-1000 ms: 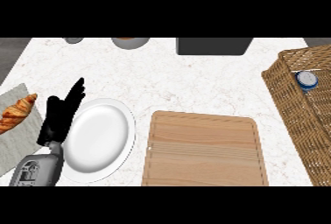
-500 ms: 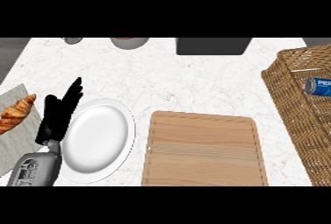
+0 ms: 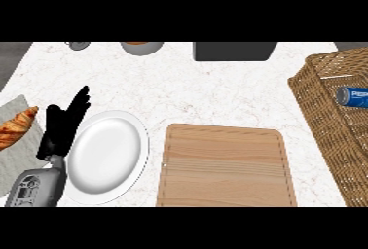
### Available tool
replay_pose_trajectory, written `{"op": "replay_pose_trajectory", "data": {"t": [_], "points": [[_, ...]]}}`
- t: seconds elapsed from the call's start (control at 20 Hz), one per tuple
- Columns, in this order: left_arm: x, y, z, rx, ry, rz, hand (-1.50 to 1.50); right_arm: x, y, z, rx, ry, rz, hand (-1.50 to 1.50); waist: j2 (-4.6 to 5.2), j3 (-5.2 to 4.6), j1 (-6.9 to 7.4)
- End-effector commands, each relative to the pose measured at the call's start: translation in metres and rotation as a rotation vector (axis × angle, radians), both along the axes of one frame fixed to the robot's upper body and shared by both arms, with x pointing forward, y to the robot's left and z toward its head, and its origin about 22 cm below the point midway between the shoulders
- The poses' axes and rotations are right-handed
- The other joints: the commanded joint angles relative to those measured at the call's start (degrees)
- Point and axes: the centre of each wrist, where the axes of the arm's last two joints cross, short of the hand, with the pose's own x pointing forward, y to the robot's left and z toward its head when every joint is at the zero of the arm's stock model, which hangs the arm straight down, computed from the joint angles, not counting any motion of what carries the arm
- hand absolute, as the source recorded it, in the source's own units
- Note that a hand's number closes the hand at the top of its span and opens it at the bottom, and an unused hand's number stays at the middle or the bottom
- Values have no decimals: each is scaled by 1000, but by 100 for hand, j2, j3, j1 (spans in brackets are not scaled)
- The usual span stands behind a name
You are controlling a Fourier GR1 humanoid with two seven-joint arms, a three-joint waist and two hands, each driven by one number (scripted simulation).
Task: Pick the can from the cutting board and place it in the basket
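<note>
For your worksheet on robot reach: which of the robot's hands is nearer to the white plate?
Left. The left hand rests open along the white plate's left rim, fingers up. The right hand shows nowhere in the view, so it cannot be placed.

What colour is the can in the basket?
Blue with a white band, seen in the head view: the can lies in the basket.

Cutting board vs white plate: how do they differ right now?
The cutting board is rectangular, light wood with a groove round its edge; the white plate is round, smooth and glossy. The cutting board covers more counter than the plate. The left hand rests at the plate's left rim; nothing is near the board. Shared: both lie flat on the counter, side by side, nothing on either. The can lies in the basket.
</note>
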Motion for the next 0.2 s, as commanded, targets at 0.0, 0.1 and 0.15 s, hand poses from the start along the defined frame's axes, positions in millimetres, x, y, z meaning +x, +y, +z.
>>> {"op": "replay_pose_trajectory", "data": {"t": [0.0, 0.1, 0.15], "points": [[8, 10, 15, 5, -14, -3, 0, -47, -41, 8, 41, -20, -52, -150, 9, 5, 6], [-11, 5, 5, -3, -6, 8, 0, -76, -60, -14, 52, -31, -49, -150, -1, 11, 18], [-7, -11, 2, -2, -8, 5, 0, -84, -66, 6, 69, -38, -44, -150, -1, 8, -2]]}}
